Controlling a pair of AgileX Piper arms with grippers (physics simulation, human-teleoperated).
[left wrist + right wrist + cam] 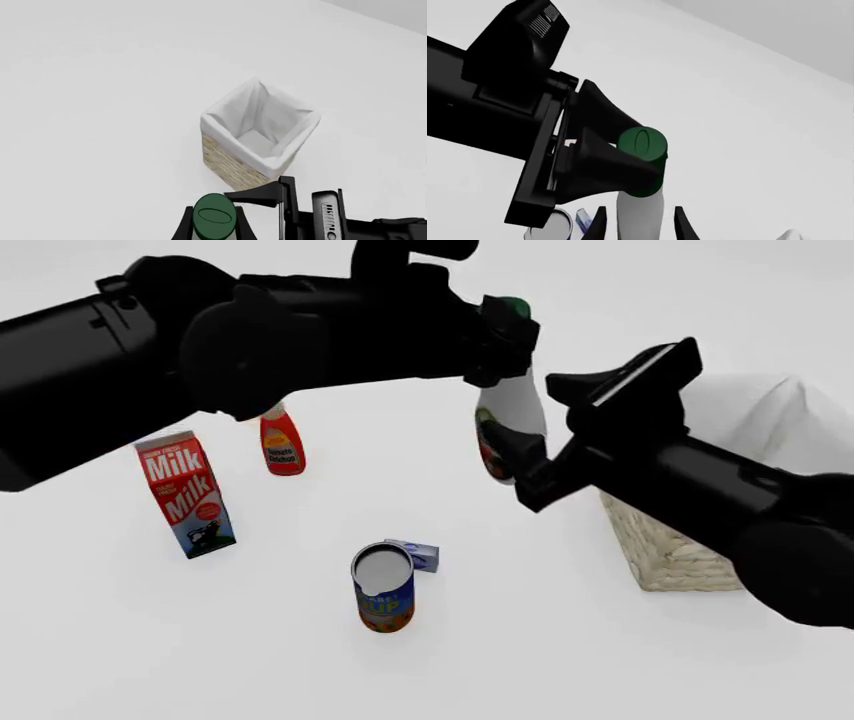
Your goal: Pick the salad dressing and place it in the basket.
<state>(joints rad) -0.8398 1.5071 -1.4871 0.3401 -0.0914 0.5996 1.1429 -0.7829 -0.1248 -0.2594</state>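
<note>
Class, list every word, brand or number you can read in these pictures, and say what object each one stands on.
"Milk", printed twice, on the red milk carton.
Red bottle: label text too small to read.
Can: side print blurred, unreadable.
Salad dressing: label largely hidden behind the left tool, unreadable.
Small box behind the can: nothing legible.

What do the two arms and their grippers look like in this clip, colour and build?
Both arms are plain matte black, with thick rounded links. The left gripper has tapering wedge-shaped fingers on a flat black block with a ribbed, grille-like patch. The right gripper matches, with slim pointed fingertips. No cables, sleeves or logos are visible.
</note>
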